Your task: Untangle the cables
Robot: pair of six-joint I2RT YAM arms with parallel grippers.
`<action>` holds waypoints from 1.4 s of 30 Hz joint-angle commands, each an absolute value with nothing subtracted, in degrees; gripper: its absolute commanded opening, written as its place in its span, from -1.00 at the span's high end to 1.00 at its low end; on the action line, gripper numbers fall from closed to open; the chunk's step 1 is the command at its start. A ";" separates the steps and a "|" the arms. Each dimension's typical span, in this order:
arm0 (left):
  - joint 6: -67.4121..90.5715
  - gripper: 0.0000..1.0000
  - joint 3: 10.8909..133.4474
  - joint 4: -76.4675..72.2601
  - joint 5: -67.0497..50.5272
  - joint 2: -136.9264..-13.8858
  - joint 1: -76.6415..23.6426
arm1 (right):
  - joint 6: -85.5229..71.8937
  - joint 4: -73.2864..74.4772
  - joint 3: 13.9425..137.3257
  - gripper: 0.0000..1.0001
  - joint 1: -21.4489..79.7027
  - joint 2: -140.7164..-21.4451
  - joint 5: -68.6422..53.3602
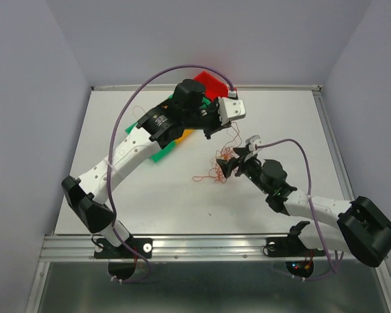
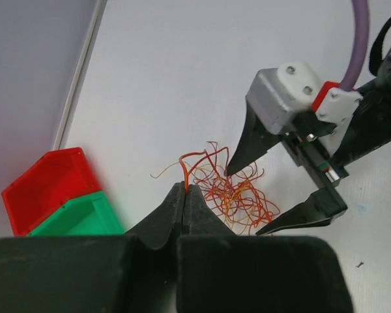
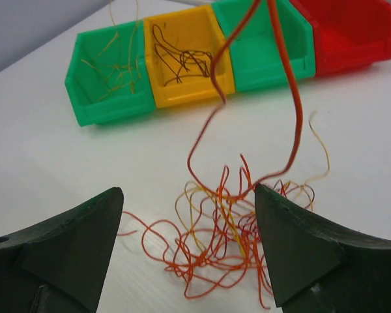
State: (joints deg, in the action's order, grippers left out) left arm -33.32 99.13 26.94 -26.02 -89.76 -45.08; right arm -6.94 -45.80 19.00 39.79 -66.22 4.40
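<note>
The cables lie as a tangle [image 3: 228, 254] of hair-thin orange, red and yellowish curls on the white table, seen also in the left wrist view [image 2: 238, 195] and from above [image 1: 220, 164]. My left gripper [image 2: 184, 189] is shut on one orange cable [image 3: 293, 117], which rises from the pile out of the top of the right wrist view. From above, the left gripper [image 1: 212, 127] hangs straight up the picture from the pile. My right gripper [image 3: 189, 190] is open, one finger on each side of the tangle, well above it with nothing pinched [image 2: 244, 202].
A row of bins stands beyond the pile: a green bin [image 3: 107, 78] with a few yellowish wires, a yellow bin [image 3: 186, 55] with dark wires, another green bin [image 3: 264, 39] and a red bin [image 3: 348, 29]. The left arm [image 1: 143, 140] covers most of them from above.
</note>
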 commanded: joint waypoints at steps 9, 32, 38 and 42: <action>-30.23 1.00 133.79 36.29 -14.07 -89.90 -48.87 | -4.30 -58.88 27.34 -0.70 39.81 -75.84 -0.27; -38.06 1.00 124.90 4.22 -2.80 -80.51 -48.87 | -15.13 -64.60 8.70 0.15 39.73 -67.70 8.28; -37.70 1.00 124.19 4.48 -3.60 -81.12 -48.87 | -9.85 -62.85 11.16 -0.61 39.73 -61.62 -3.07; -37.71 1.00 123.22 4.31 -4.31 -80.25 -48.87 | -5.81 -56.97 17.82 -0.59 39.81 -64.24 -2.10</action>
